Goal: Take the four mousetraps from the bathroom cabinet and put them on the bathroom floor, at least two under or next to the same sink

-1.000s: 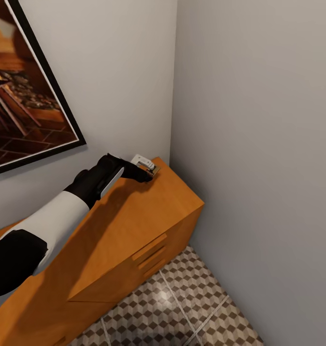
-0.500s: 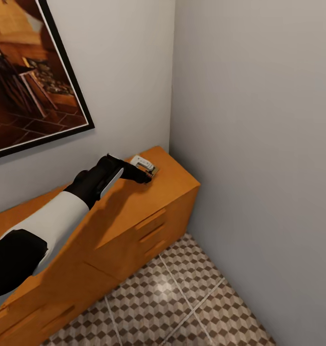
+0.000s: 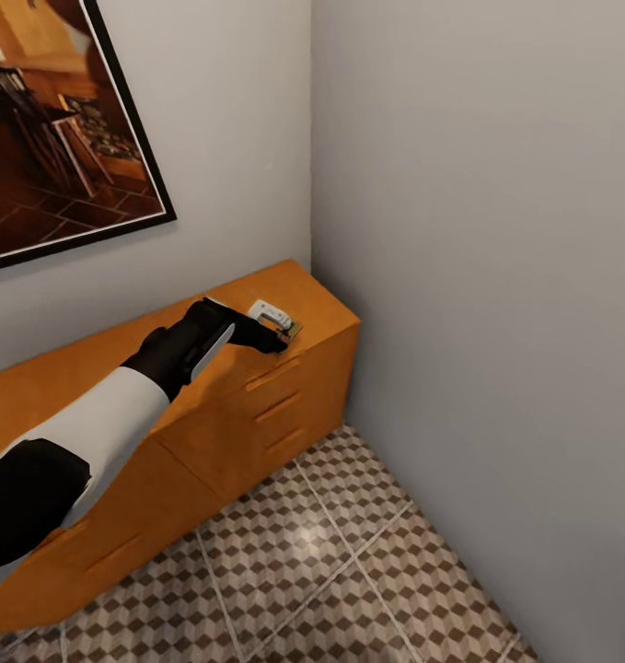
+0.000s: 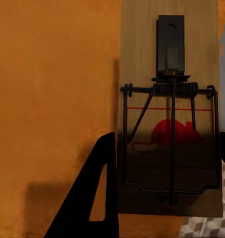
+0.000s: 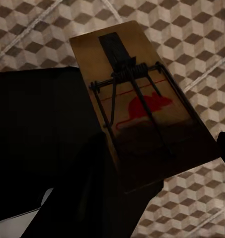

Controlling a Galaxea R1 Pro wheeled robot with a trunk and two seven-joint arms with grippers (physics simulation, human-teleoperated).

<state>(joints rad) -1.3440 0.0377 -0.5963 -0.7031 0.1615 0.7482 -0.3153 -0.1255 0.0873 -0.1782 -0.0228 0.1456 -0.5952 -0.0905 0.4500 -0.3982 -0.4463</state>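
Observation:
My left gripper (image 3: pixel 280 337) is shut on a mousetrap (image 3: pixel 274 316), holding it just above the front edge of the orange-brown cabinet (image 3: pixel 257 405) near its right end. In the left wrist view the wooden mousetrap (image 4: pixel 169 74), with dark wire and a red mouse mark, sits between the two black fingers (image 4: pixel 95 198) of that gripper (image 4: pixel 168 148), with the cabinet top (image 4: pixel 52 99) behind it. My right gripper (image 5: pixel 162 144) is shut on a second mousetrap (image 5: pixel 142 106), held over the cube-patterned bathroom floor (image 5: pixel 191 29). The sink is out of view.
The cabinet stands in a corner between two grey walls (image 3: pixel 478 230). A dark-framed picture (image 3: pixel 54 138) hangs above it. Patterned floor tiles (image 3: pixel 330 562) stretch in front of the drawers toward the right wall.
The camera has pulled back, so more of the cabinet front and floor shows. The left gripper with its mousetrap has gone from the cabinet's back corner to above its front edge.

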